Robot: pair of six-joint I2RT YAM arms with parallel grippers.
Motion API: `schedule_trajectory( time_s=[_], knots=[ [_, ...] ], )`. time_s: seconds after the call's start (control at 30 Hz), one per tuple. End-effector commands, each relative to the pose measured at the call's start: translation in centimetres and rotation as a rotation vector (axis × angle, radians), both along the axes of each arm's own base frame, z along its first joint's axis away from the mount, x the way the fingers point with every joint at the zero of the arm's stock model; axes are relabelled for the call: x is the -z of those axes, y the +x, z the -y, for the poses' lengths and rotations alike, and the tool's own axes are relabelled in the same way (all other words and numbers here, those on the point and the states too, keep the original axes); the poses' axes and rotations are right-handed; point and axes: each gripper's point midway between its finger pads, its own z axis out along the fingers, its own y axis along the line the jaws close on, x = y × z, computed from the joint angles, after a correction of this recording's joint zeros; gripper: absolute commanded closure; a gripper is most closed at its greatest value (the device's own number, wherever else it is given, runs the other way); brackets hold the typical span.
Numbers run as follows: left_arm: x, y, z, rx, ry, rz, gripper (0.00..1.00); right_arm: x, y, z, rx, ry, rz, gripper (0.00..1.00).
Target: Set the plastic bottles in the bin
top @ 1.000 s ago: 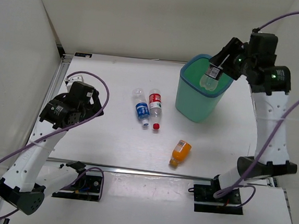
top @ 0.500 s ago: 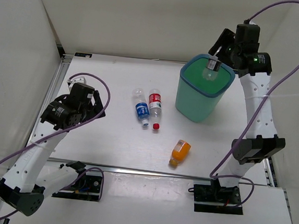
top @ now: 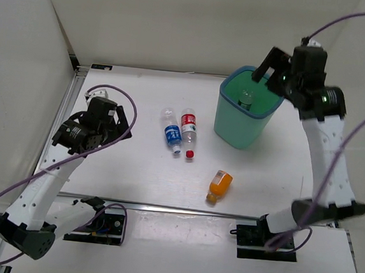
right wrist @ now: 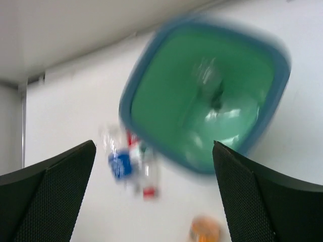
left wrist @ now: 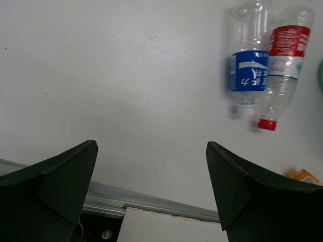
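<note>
One clear bottle point(top: 246, 97) sits inside the bin point(top: 251, 115) at the table's 1 o'clock, with three left to move, so roughly a quarter looks done. The blue-label bottle point(top: 173, 134) and red-label bottle point(top: 189, 129) lie touching near centre, axes about 12-to-6, caps toward 6; the orange bottle point(top: 220, 184) lies along 1-to-7. The right gripper point(right wrist: 151, 146) above the bin and the left gripper point(left wrist: 151, 145) at 9 o'clock both gape wide, empty.

blue-label bottle point(left wrist: 248, 68) white print illegible, red-label bottle point(left wrist: 284, 58) print illegible

Teal bin point(top: 245, 119), orange bottle point(top: 220, 184)
</note>
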Motion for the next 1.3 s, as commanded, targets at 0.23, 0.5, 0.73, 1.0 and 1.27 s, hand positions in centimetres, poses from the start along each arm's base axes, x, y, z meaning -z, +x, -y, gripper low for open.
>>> schedule_trajectory(
  time_s=[0.23,0.5,0.73,1.0,1.27],
  knots=[
    [-2.9,0.3,2.3,0.106,-0.145,0.167,0.00,16.6,-21.5,-3.6,-0.128,0.157,-0.464,0.00],
    [-0.9,1.7,3.5,0.133,-0.128,0.067,0.00,25.4,-24.5,-4.7,-0.025,0.105,-0.776,0.04],
    [-2.0,1.3,3.7,0.165,-0.129,0.071,0.00,30.2,-24.4,-7.1,0.025,0.024,-0.824,0.03],
    [-2.3,-0.4,2.8,0.184,-0.098,0.049,0.00,34.5,-24.0,-5.9,0.143,-0.099,-0.783,0.03],
    [-1.9,-1.3,2.3,0.209,-0.062,0.015,0.00,36.4,-21.5,-7.2,0.148,-0.202,-0.719,0.06]
  ],
)
